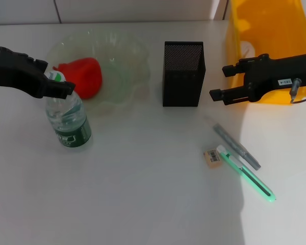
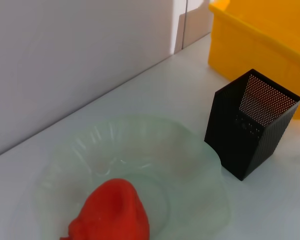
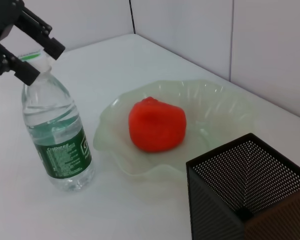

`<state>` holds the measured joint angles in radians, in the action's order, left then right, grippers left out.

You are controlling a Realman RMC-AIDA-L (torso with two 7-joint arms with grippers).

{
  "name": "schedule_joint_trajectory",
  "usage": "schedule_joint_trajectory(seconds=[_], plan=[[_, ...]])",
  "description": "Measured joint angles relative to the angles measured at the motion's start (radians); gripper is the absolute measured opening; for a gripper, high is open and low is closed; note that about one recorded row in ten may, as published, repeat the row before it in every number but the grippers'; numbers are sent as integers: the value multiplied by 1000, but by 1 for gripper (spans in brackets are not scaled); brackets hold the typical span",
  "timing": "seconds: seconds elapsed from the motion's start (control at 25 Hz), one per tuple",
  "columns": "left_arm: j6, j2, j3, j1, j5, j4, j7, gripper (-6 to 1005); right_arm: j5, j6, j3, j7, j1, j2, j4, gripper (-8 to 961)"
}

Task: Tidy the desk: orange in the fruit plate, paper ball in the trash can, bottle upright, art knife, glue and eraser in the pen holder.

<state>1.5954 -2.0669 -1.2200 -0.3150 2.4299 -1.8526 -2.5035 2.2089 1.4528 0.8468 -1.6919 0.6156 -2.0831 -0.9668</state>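
Note:
The bottle point(image 1: 71, 122) stands upright left of centre; it also shows in the right wrist view point(image 3: 60, 145). My left gripper point(image 1: 53, 76) is open, with its jaws on either side of the bottle's cap. The orange point(image 1: 84, 76) lies in the fruit plate point(image 1: 125, 66). The pen holder point(image 1: 182, 76) stands in the middle, and the trash can point(image 1: 265, 41) stands at the back right. My right gripper point(image 1: 222, 81) is open and empty between them. The eraser point(image 1: 212, 156), the green art knife point(image 1: 247, 176) and the grey glue stick point(image 1: 237, 147) lie on the table to the right. The paper ball is in the trash can.
A white wall runs along the table's back edge. The table is bare in front of the bottle and across the near side. The left wrist view shows the orange point(image 2: 112, 212) in the plate point(image 2: 140, 145), the pen holder point(image 2: 245, 135) and the trash can point(image 2: 260, 45).

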Motion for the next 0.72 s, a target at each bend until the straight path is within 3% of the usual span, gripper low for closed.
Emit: schedule_joint_trajectory(seconds=[0.12,0.32,0.36,0.44,0.48,0.6,0.72], plan=[[14,0,1,-13,-5,-15,0,690,0,0,0,0,-1,0,-3,786],[21,-1,1,-20,-7,-37,0,788,-6,0,0,-11,-2,0,-27,785],[17,-3,9,-33,-29,-131,2,807,-8,1,0,-14,-2,0,-33,785],[6,-3,20,-33,-66,-161,12,806,-11,1,0,-24,-2,0,-46,785],[-38,-3,58,-13,-226,-188,76,806,-11,1,0,-31,-2,0,-50,785],[-109,-5,83,59,-500,-159,241,805,-11,3,0,-58,2,0,-55,785],[-158,-7,43,149,-702,-100,444,804,-18,5,0,-90,7,0,-60,785]])
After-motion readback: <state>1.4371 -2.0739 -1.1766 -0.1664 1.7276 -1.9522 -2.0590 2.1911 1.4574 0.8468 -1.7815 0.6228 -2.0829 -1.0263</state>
